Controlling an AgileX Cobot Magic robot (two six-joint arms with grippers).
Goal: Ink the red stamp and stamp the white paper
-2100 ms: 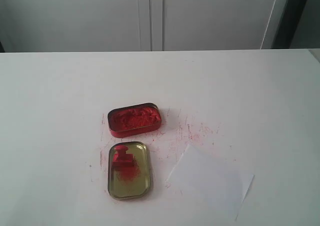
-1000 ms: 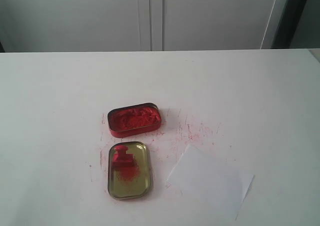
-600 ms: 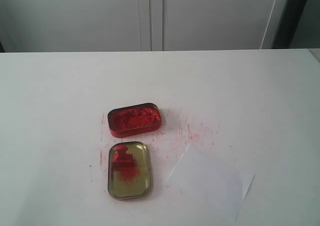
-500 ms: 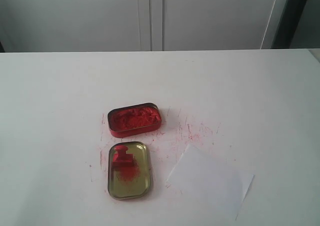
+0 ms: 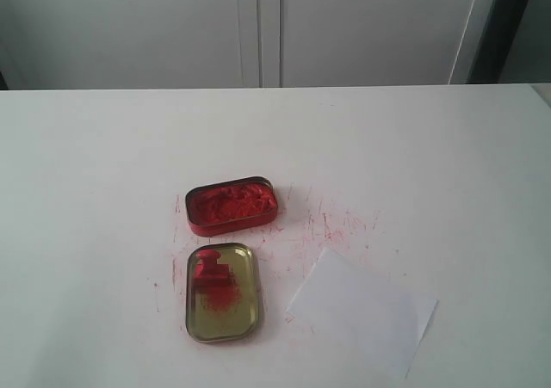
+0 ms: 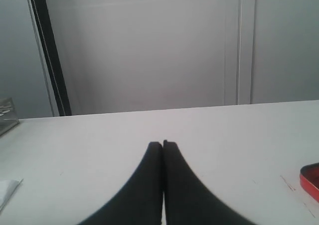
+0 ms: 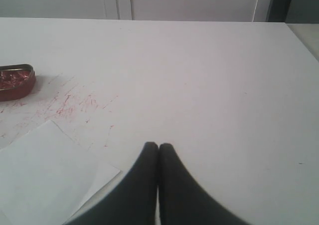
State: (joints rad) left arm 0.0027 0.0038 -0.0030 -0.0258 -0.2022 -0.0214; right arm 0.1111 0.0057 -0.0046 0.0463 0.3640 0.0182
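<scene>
I see my left gripper (image 6: 163, 144) and right gripper (image 7: 158, 146) closed, empty; the red stamp (image 5: 211, 270) sits in the gold lid (image 5: 227, 323).

Soft even daylight, faint shadows, perhaps slightly hazy

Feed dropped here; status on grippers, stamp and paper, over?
Left gripper and right gripper shut, empty. Red stamp upright in gold tin lid, untouched. White paper beside it, no mark visible. Path clear.

no readable text, labels (none anywhere)
</scene>
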